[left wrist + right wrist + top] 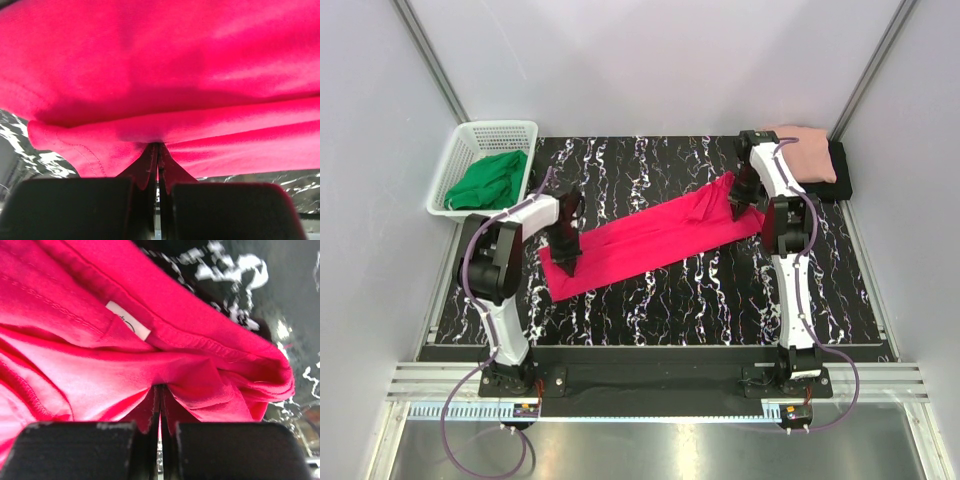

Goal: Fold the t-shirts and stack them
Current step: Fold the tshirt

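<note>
Crimson-pink t-shirt (655,238) stretched diagonally across the table (650,310), left gripper (567,264) pinching its near-left end, right gripper (737,207) its far-right end (jaws clamped)

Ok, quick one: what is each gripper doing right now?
Left gripper: shut on the crimson-pink t-shirt, pinching one end.
Right gripper: shut on the crimson-pink t-shirt, at the other end.

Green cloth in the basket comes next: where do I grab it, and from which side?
Probably best to pinch a raised fold on top of the green cloth, coming straight down. It lies bunched in the white basket, whose walls block any sideways approach; only the top is open.
</note>
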Robot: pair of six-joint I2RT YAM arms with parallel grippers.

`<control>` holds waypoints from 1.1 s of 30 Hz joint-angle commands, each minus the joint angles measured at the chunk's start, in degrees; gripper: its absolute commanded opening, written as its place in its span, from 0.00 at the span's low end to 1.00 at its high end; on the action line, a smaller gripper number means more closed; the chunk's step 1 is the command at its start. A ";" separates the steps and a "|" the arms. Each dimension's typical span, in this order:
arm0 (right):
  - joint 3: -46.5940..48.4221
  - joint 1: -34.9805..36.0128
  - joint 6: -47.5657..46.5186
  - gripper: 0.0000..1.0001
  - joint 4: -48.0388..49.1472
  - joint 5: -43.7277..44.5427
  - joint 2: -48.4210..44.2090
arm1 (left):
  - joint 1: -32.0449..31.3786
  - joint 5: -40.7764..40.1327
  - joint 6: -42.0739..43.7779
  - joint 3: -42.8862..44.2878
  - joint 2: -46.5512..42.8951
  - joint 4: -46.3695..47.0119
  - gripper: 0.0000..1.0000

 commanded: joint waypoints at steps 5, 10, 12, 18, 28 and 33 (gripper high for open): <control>7.23 0.15 0.47 0.00 -2.38 -3.60 5.96 | -3.44 2.06 -2.18 -5.86 -2.24 -0.41 0.00; 11.54 0.07 1.96 0.00 -2.29 -8.88 8.69 | -6.78 3.20 -3.67 -7.45 -3.65 -0.41 0.00; 14.00 0.33 2.67 0.00 -2.11 -10.63 9.75 | -8.36 3.38 -4.46 -8.15 -4.09 -0.50 0.00; 15.15 0.50 3.55 0.00 1.22 -13.80 10.10 | -12.93 4.96 -6.04 -8.16 -4.09 -0.41 0.00; 15.33 0.86 4.60 0.00 4.65 -16.36 10.72 | -19.35 6.72 -7.63 -4.38 -1.72 -0.41 0.00; 16.29 0.86 4.60 0.00 5.53 -16.79 11.68 | -21.46 7.34 -8.33 -4.90 -2.59 -0.15 0.00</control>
